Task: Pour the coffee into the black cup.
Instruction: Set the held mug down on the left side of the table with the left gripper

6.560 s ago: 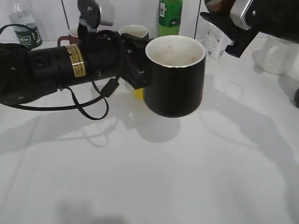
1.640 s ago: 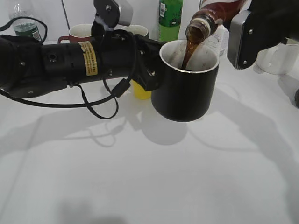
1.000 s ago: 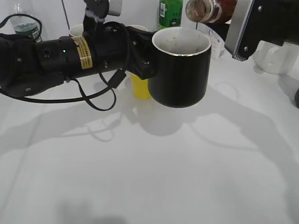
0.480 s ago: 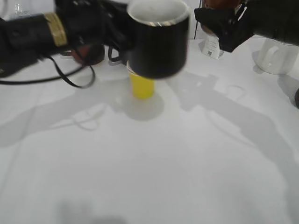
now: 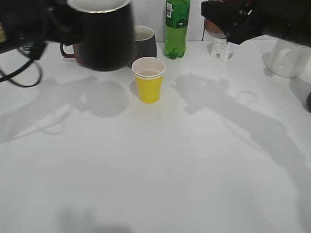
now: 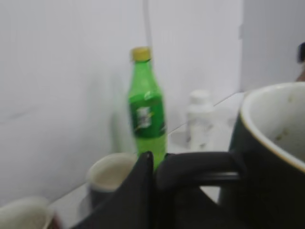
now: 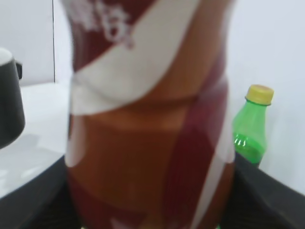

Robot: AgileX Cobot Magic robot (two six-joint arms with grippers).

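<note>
A yellow cup [image 5: 149, 79] stands nearest on the white surface [image 5: 160, 170]. Behind it, upper left, the left gripper [image 6: 157, 179] has its jaws closed on the black cup [image 5: 102, 34] by the handle, held aloft. Upper right, the right gripper [image 5: 228, 22] clamps the coffee [image 7: 150, 119]. Judging the step as setting down: lower both level, clear of the mugs. The swirl label's writing is too blurred to read; so is the green bottle [image 5: 176, 26] label.

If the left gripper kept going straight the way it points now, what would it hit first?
Judging by the left wrist view, the left gripper, clamped on the handle of the glossy black tapered mug, points toward the tall green plastic bottle at the wall. The dark grey mug sits lower, likely under that line; depth is unclear.
</note>
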